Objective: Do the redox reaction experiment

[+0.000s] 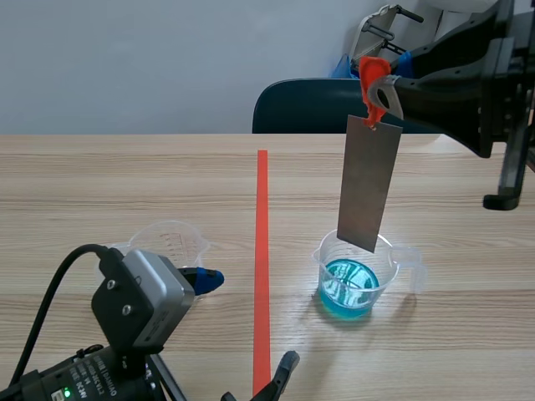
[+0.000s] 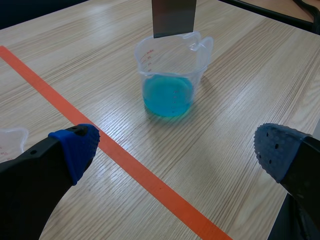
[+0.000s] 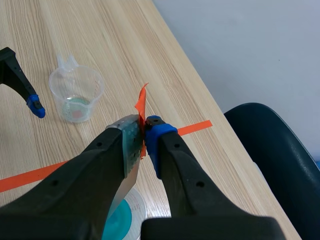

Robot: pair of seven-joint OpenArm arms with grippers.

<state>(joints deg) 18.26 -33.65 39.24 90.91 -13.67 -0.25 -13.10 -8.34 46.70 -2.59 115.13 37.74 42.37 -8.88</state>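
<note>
Scene view: strip [image 1: 368,184] over beaker [image 1: 321,266] rim

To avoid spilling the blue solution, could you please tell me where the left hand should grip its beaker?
Probably the beaker by its smooth upper wall, above the blue solution, coming level from where the open left hand is. It stands upright, its handle faces away, and the metal strip in the right hand hangs over its mouth, blocking a top approach.

Black left arm [image 1: 92,378] and right arm [image 1: 460,79], blocky.
Grey camera box [image 1: 155,288] on a black two-screw bracket [image 1: 117,302], looping black cable [image 1: 46,309], white lettering, green light [image 1: 65,393]; thick fingers [image 2: 30,190] end in dotted blue pads [image 2: 75,150].
</note>
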